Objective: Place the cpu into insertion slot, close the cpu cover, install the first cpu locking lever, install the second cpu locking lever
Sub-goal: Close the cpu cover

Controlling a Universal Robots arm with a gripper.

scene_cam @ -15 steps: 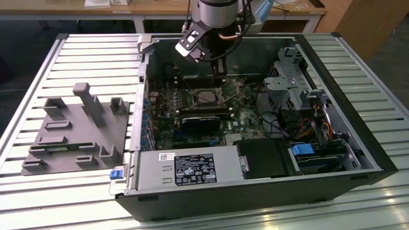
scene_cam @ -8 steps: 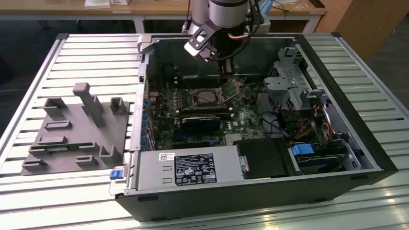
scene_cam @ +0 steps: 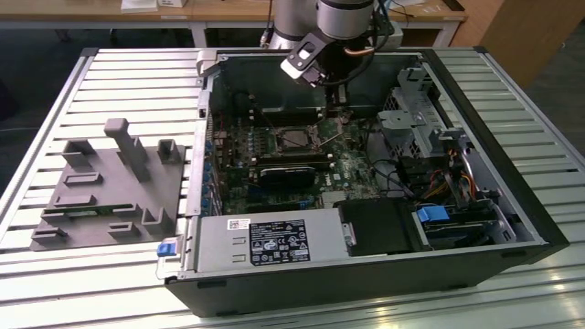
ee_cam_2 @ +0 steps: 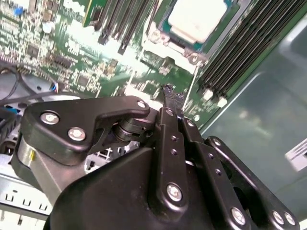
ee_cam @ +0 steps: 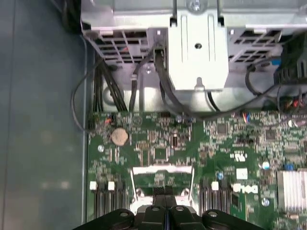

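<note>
One open computer case point(scene_cam: 366, 288) lies on a slatted metal desk point(scene_cam: 521, 82), a grey moulded fixture point(scene_cam: 109, 192) beside it at the exterior view's left, wooden furniture point(scene_cam: 229, 10) behind. Inside the case the jaws, pressed together on nothing, hang over the motherboard point(scene_cam: 352, 171) near the insertion slot point(scene_cam: 294, 139). The second wrist view shows the cpu point(ee_cam_2: 196, 19) seated in that slot; the first wrist view shows a coin battery point(ee_cam: 120, 136) and metal cage point(ee_cam: 199, 52).

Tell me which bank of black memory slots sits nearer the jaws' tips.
The bank with white end clips, beside the grey case panel; the other bank lies across the cpu, farther off.
</note>
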